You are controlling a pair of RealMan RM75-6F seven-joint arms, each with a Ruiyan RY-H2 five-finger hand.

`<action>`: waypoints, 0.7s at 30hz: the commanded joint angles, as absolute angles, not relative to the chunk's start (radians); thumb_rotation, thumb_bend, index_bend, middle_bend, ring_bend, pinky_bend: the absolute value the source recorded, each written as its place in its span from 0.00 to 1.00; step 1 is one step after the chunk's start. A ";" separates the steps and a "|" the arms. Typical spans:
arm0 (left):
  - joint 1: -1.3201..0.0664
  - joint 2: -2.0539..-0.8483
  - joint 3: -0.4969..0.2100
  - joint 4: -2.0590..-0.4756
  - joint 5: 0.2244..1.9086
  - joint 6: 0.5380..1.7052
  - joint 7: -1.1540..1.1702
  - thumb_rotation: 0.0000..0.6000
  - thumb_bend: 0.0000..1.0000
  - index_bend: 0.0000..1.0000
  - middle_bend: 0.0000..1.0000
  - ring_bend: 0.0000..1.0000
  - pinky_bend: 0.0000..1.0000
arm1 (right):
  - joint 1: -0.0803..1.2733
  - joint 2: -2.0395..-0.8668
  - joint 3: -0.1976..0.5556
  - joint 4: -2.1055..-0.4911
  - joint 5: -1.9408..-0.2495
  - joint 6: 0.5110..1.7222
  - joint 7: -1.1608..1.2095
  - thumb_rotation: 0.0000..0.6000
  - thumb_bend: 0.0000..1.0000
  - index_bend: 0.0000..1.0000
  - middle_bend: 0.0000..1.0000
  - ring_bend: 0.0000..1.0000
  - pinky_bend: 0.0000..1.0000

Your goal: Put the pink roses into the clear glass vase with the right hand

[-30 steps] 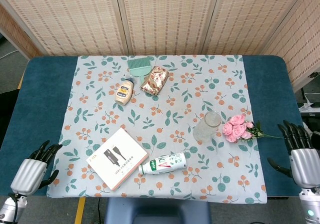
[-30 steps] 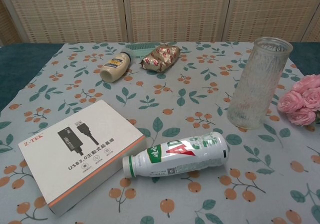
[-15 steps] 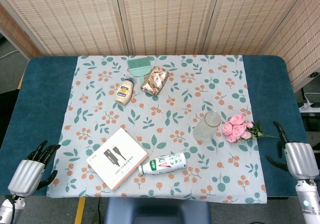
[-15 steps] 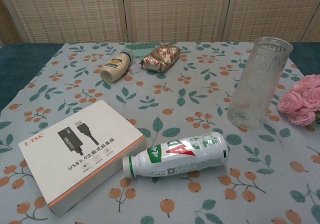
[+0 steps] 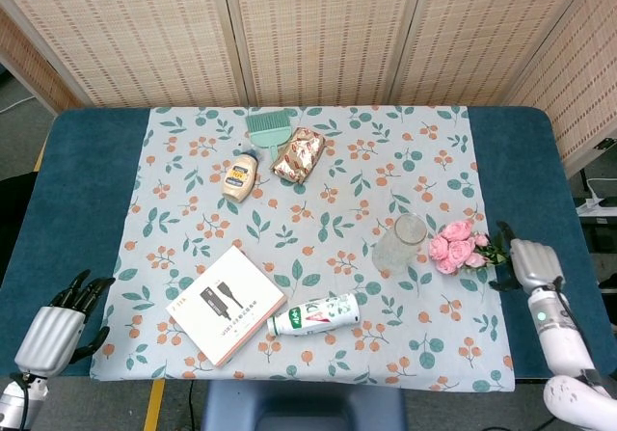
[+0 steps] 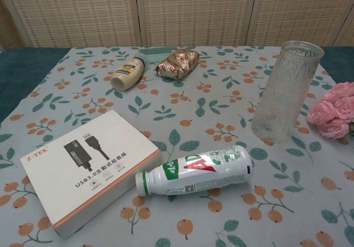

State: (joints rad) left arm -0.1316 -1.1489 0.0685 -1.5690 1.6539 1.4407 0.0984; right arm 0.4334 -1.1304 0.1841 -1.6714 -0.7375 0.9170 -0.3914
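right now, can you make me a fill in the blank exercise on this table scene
1. The clear glass vase stands upright and holds ____.
2. The pink roses lie between the vase and the ____ hand.
3. The green-and-white bottle lies on its ____.
4. The white box shows a drawing of a ____ cable.

Missing words: nothing; right; side; USB

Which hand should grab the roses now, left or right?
Right. The right hand sits just beside the roses, at their stem end, near the vase. The left hand is at the table's near left corner.
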 commanded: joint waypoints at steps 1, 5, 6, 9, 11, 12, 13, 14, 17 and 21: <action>-0.134 -1.151 0.069 -1.566 1.656 1.438 0.102 1.00 0.35 0.11 0.16 0.05 0.28 | 0.501 -1.189 0.180 -1.626 -0.696 0.857 -0.420 1.00 0.06 0.03 0.89 1.00 0.91; -0.135 -1.152 0.067 -1.561 1.644 1.428 0.093 1.00 0.35 0.11 0.16 0.05 0.28 | 0.526 -1.233 0.166 -1.581 -0.667 0.871 -0.436 1.00 0.05 0.08 0.89 1.00 0.91; -0.135 -1.152 0.066 -1.561 1.642 1.428 0.092 1.00 0.35 0.11 0.16 0.05 0.28 | 0.531 -1.243 0.162 -1.569 -0.656 0.873 -0.442 1.00 0.05 0.09 0.89 1.00 0.91; -0.133 -1.152 0.066 -1.560 1.646 1.434 0.091 1.00 0.35 0.11 0.16 0.05 0.28 | 0.551 -1.276 0.148 -1.529 -0.621 0.877 -0.467 1.00 0.05 0.09 0.89 1.00 0.91; -0.133 -1.152 0.067 -1.560 1.648 1.434 0.091 1.00 0.35 0.11 0.16 0.05 0.28 | 0.565 -1.304 0.140 -1.494 -0.595 0.880 -0.483 1.00 0.06 0.10 0.89 1.00 0.91; -0.134 -1.153 0.067 -1.560 1.648 1.432 0.091 1.00 0.35 0.11 0.16 0.05 0.28 | 0.572 -1.317 0.136 -1.477 -0.582 0.880 -0.492 1.00 0.06 0.10 0.89 1.00 0.91; -0.134 -1.153 0.067 -1.560 1.647 1.430 0.093 1.00 0.35 0.11 0.16 0.05 0.28 | 0.581 -1.334 0.132 -1.452 -0.562 0.878 -0.504 1.00 0.06 0.11 0.89 1.00 0.91; -0.135 -1.153 0.068 -1.560 1.648 1.429 0.094 1.00 0.35 0.11 0.16 0.05 0.28 | 0.587 -1.348 0.129 -1.434 -0.548 0.875 -0.512 1.00 0.05 0.12 0.90 1.00 0.91; -0.135 -1.154 0.069 -1.559 1.648 1.427 0.096 1.00 0.35 0.11 0.16 0.05 0.28 | 0.604 -1.391 0.119 -1.374 -0.511 0.874 -0.537 1.00 0.06 0.20 0.90 1.00 0.91; -0.135 -1.154 0.067 -1.558 1.648 1.431 0.097 1.00 0.35 0.11 0.16 0.05 0.28 | 0.608 -1.429 0.109 -1.333 -0.512 0.900 -0.551 1.00 0.06 0.50 0.92 1.00 0.91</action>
